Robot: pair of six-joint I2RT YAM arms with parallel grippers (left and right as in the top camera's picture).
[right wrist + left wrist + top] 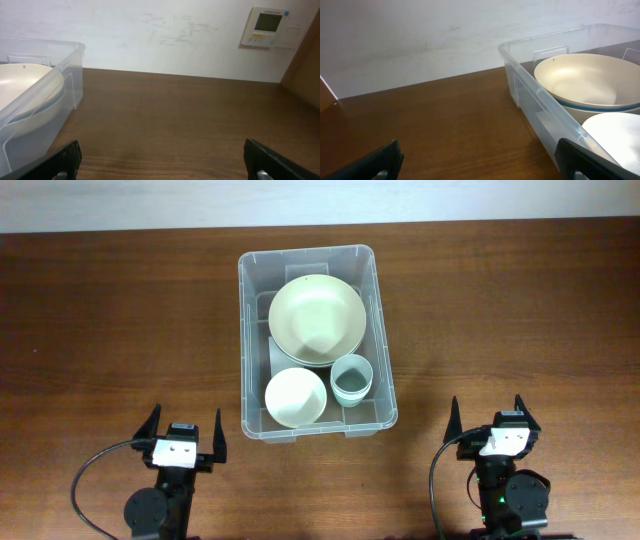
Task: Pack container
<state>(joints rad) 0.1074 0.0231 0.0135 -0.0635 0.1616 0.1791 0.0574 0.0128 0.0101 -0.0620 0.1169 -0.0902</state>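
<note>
Centre frame in the overhead view, the container (241,340) holds a large cream bowl (316,317), a small white bowl (295,396) and a pale cup (351,379). I read the left gripper (186,412) and the right gripper (487,405) as spread and empty, low in frame and clear of the bin. Risk: a low inward reach could strike the rim and shove the bin, or tip the cup.

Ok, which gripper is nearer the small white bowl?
Left. The left gripper sits outside the container's near-left corner, close to the small white bowl; the right gripper is farther, off its near-right corner.
</note>
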